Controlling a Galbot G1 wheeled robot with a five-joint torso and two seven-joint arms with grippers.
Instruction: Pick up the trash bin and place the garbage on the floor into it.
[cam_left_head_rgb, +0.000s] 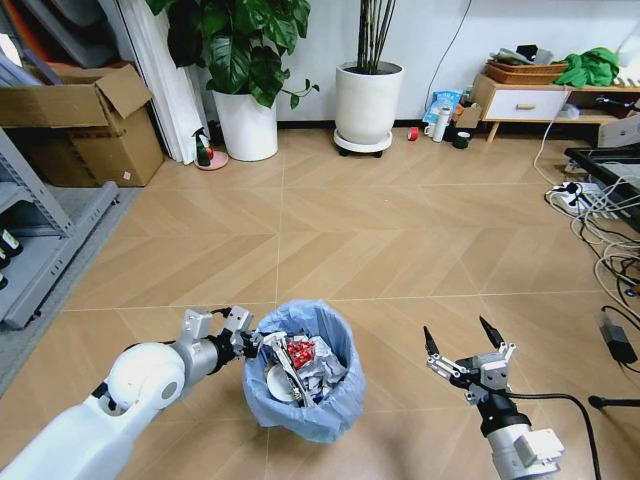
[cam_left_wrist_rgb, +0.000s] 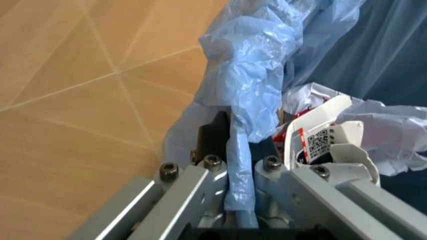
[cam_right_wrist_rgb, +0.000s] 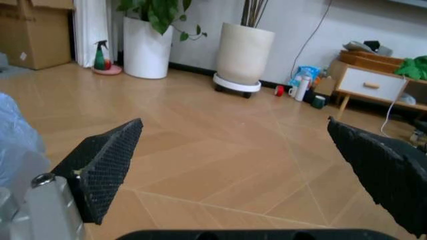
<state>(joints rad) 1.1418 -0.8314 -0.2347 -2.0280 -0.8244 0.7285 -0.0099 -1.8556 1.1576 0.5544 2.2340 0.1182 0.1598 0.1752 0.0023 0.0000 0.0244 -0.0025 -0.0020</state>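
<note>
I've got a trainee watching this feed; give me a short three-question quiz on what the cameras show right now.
1. True or false: the left gripper grips the trash bin by its rim.
2. How do the right gripper fingers stand? A) spread apart, holding nothing B) closed on a tissue
3. Where is the garbage now?

Key:
1. True; the bag-covered rim sits between its fingers.
2. A.
3. Inside the bin; the floor around it shows no litter.

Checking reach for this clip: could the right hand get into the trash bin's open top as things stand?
Probably yes. The right hand hangs open beside the trash bin with bare floor between; the left hand grips the left rim.
</note>
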